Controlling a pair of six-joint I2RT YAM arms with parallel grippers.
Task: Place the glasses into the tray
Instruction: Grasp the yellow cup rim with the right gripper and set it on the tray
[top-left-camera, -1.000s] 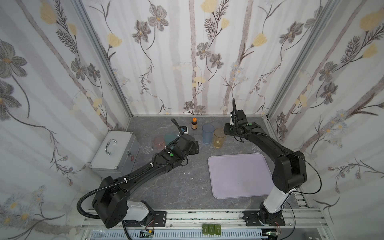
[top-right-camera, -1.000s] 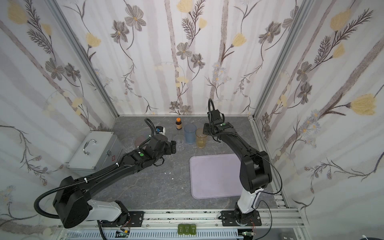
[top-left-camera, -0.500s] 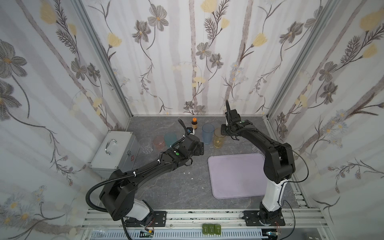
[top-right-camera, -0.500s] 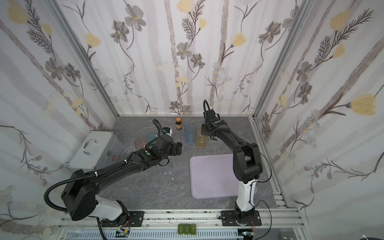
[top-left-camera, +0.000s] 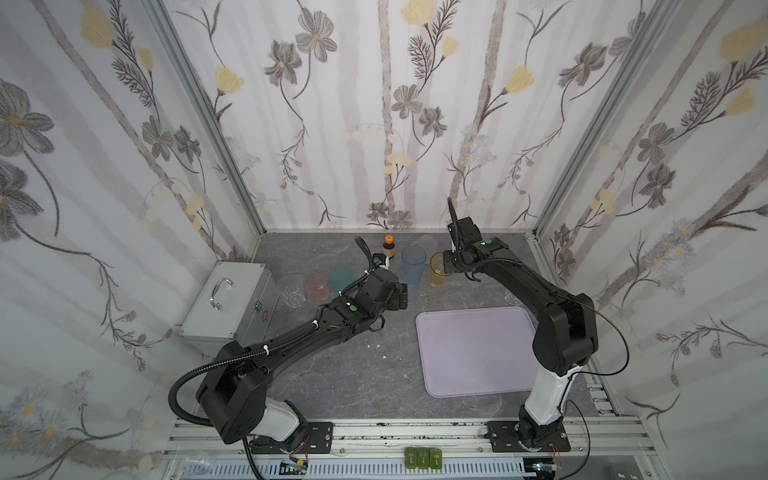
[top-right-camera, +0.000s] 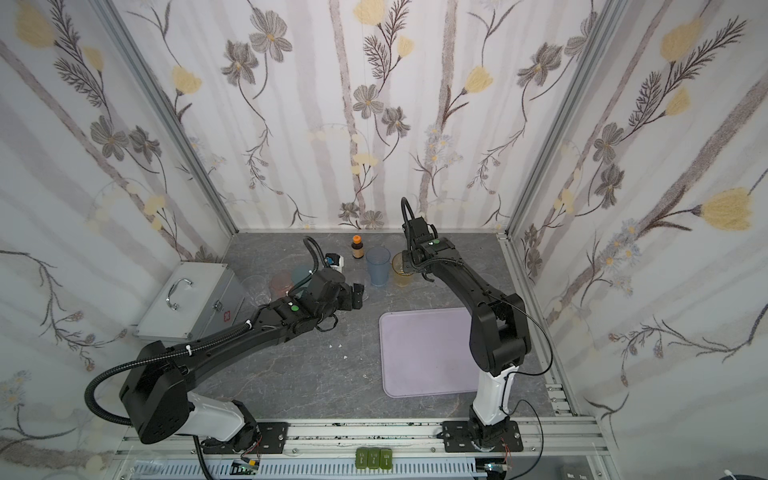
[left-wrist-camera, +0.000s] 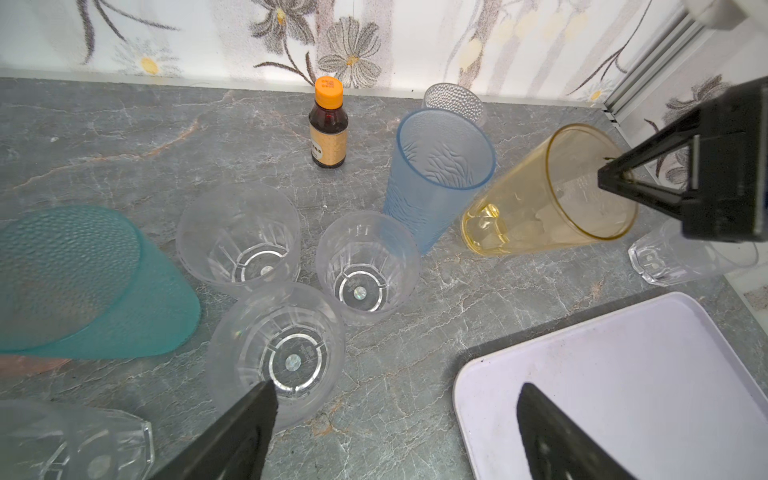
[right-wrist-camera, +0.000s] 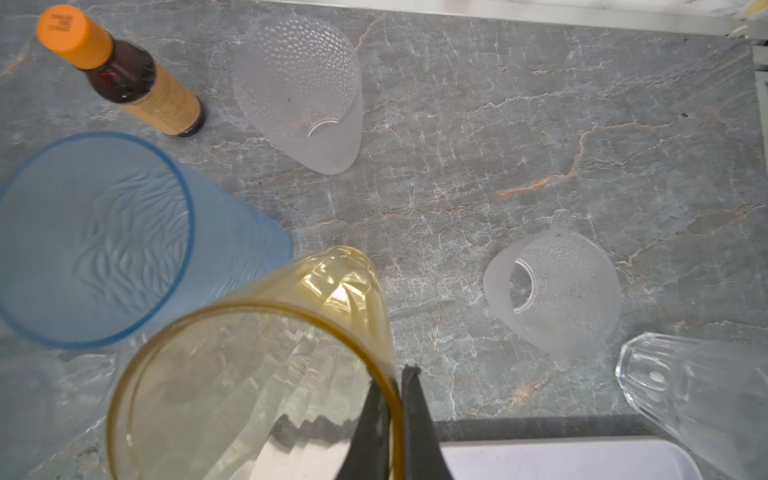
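The pale lilac tray lies bare at the front right. My right gripper is shut on the rim of the tall amber glass, one finger inside and one outside; the glass leans in the left wrist view. A tall blue glass stands beside it. My left gripper hangs open over bare table, between a clear faceted glass and the tray's corner. Two more clear glasses and a teal glass stand nearby.
A brown bottle with orange cap stands by the back wall. Two frosted glasses and a clear glass sit behind the tray. A pink glass and a silver case are at the left.
My right gripper has swung left to the amber glass and closed on its rim. My left arm has stretched further right, toward the tray's near corner, still open.
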